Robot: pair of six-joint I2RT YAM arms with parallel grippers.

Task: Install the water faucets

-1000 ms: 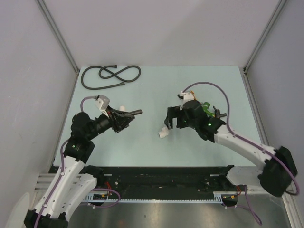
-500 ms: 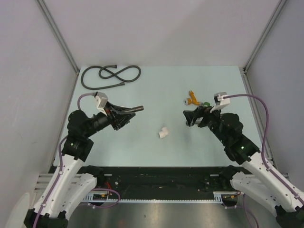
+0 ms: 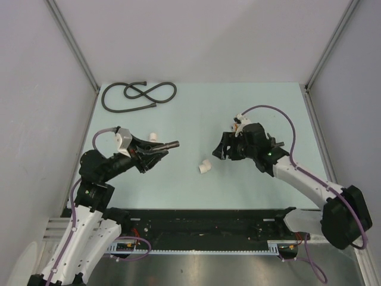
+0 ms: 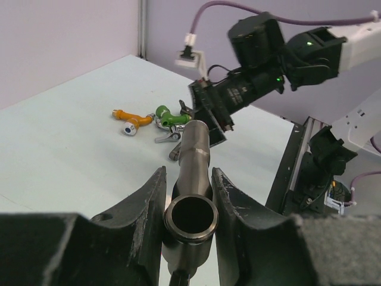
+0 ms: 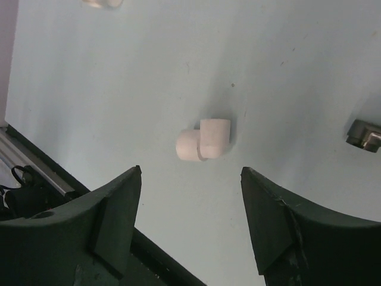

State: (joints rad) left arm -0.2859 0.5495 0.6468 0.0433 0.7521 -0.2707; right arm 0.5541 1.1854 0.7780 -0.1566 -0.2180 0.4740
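My left gripper [image 3: 156,149] is shut on a dark grey-brown metal faucet [image 3: 165,145] and holds it above the table, pipe pointing right. In the left wrist view the faucet [image 4: 191,179] sits between the jaws, its open round end facing the camera. My right gripper [image 3: 221,150] is open and empty, just right of a white elbow fitting [image 3: 205,166]. In the right wrist view the gripper [image 5: 191,173] hangs with jaws wide apart, the elbow fitting [image 5: 204,140] just ahead of them. A grey metal end [image 5: 364,134] shows at the right edge; I cannot tell what it is.
A coiled black hose [image 3: 138,94] lies at the back left. A second white fitting [image 3: 153,136] lies behind the left gripper. An orange tap [image 4: 132,119] and a green tap [image 4: 169,116] lie beside the right arm [image 4: 262,65]. A black rail [image 3: 202,223] runs along the near edge.
My right arm pulled back to the right, then swung left again, its open gripper back beside the white elbow fitting. My left gripper kept hold of the faucet and shifted slightly.
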